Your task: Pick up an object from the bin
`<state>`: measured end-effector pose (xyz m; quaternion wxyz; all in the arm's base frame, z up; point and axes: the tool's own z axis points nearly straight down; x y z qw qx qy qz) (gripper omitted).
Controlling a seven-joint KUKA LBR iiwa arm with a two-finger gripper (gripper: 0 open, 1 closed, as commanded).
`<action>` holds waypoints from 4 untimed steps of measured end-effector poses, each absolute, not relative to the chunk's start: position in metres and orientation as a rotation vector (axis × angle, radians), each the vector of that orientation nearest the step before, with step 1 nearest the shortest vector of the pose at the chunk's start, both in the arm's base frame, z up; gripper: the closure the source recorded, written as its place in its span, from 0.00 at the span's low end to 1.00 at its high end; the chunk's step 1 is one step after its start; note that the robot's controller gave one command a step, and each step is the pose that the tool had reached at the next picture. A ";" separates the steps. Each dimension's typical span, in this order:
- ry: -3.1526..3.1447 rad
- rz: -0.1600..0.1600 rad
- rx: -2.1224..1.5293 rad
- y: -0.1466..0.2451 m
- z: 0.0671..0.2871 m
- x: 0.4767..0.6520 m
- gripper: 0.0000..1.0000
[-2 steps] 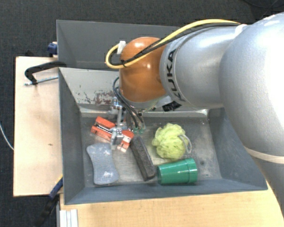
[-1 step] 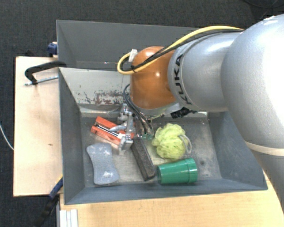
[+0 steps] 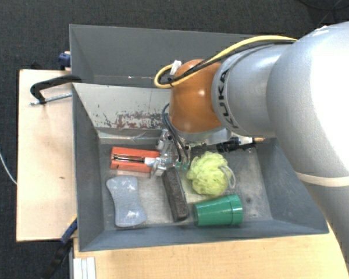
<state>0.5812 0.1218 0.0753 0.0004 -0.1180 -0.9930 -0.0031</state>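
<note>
Looming closest, the arm (image 3: 302, 109) ends in a gripper (image 3: 164, 160); open or closed, I cannot tell. Just left of it lies an orange clip-like tool (image 3: 131, 158), probably stiff and light: grasp across its narrow body. Below the gripper, a dark bar (image 3: 175, 196); right, a soft yellow-green puff (image 3: 209, 174).

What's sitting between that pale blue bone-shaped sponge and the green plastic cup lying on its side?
A long dark rectangular bar lies between the pale blue sponge and the green cup, in the camera view.
</note>
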 end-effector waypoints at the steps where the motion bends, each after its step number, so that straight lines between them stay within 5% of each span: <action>1: -3.119 -0.010 -0.371 0.122 0.075 0.581 1.00; 2: -3.110 0.000 -0.413 0.123 0.113 0.579 1.00; 3: -3.117 -0.001 -0.387 0.121 0.181 0.580 1.00; 4: -3.136 -0.005 -0.306 0.121 0.214 0.581 1.00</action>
